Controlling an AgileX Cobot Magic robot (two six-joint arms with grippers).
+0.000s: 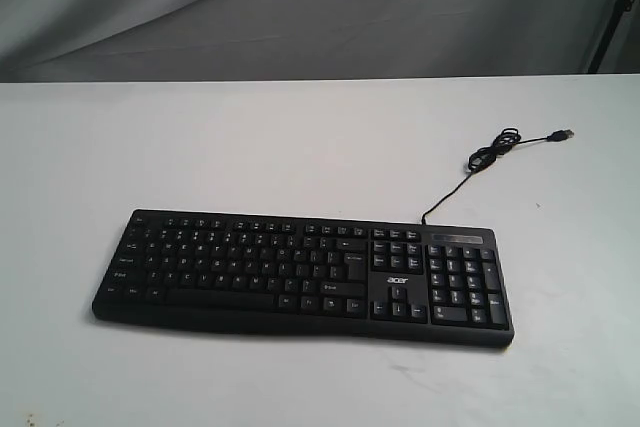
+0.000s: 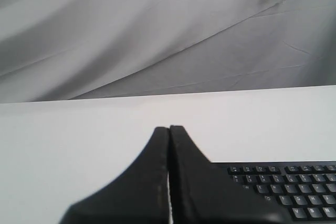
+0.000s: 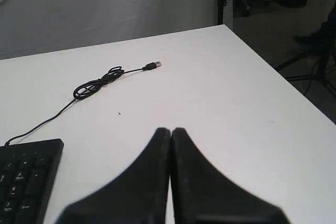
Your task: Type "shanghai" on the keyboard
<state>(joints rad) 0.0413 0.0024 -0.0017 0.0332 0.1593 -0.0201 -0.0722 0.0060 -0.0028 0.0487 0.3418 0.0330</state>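
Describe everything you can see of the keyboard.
The keyboard is wide, black and plastic-looking, with small white legends, a number pad and a white logo above the arrow keys. It lies flat on the white table, with nothing resting on it. Its thin black cable leaves the back edge, coils once and ends in a loose USB plug.

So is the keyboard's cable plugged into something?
No, the cable ends in a bare plug lying loose on the table.
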